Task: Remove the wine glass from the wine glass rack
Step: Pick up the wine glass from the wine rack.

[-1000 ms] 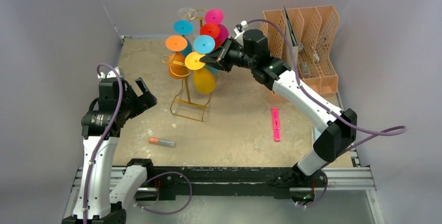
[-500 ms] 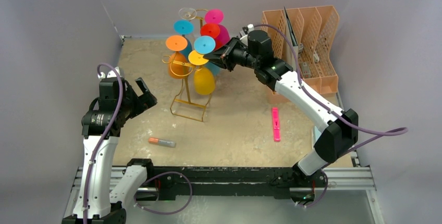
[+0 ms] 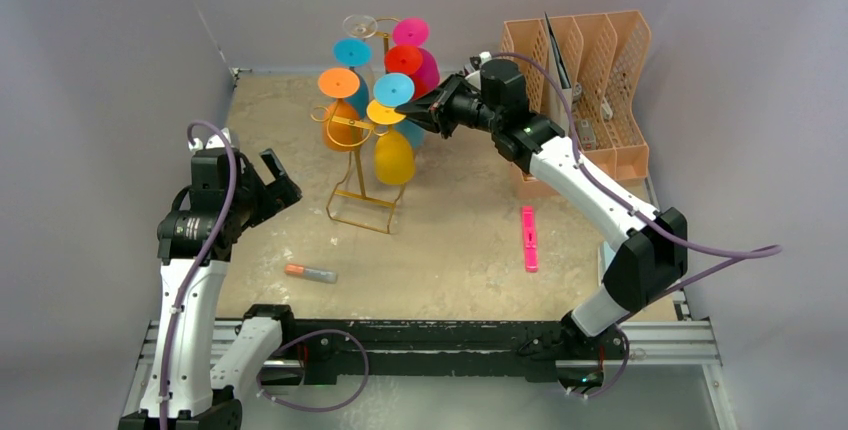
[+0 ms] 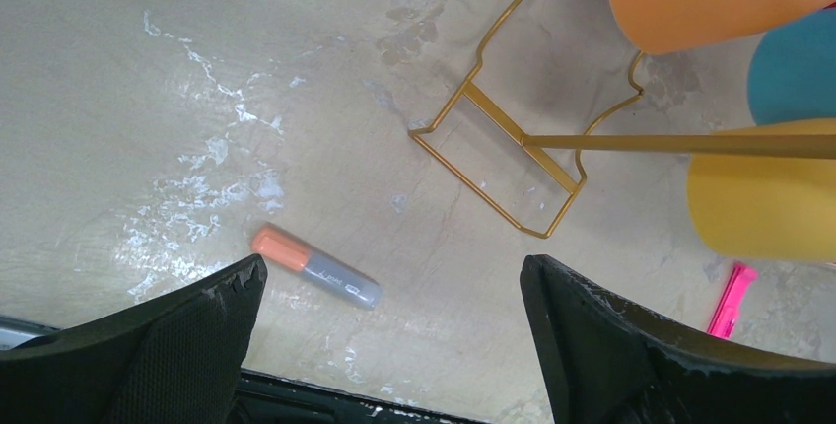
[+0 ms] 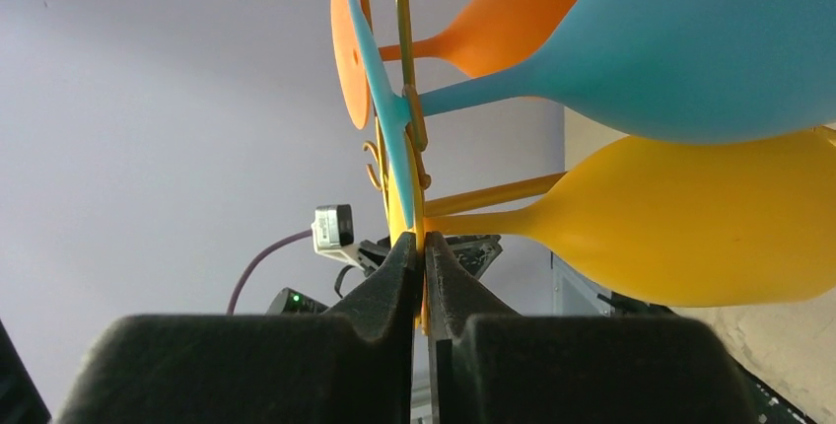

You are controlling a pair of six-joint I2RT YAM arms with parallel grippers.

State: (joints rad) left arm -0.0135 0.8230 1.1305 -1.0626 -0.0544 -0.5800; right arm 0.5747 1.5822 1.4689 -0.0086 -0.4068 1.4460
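The gold wire wine glass rack (image 3: 356,193) stands at the middle back of the table with several coloured wine glasses hanging upside down from its hooks. My right gripper (image 3: 410,113) is shut on the flat foot of the yellow wine glass (image 3: 394,158), at the rack's right side. In the right wrist view the jaws (image 5: 420,247) pinch the yellow foot edge-on, with the yellow bowl (image 5: 690,227) to the right. My left gripper (image 3: 277,179) is open and empty, left of the rack's base (image 4: 503,153).
A teal glass (image 5: 690,44) and an orange glass (image 5: 493,20) hang just above the yellow one. An orange-capped grey marker (image 3: 310,273) and a pink highlighter (image 3: 528,238) lie on the table. A peach perforated file organiser (image 3: 590,80) stands at the back right.
My right gripper has drawn back slightly to the right with the yellow glass's foot, and the glass has shifted right along the rack arm. The left arm has not moved.
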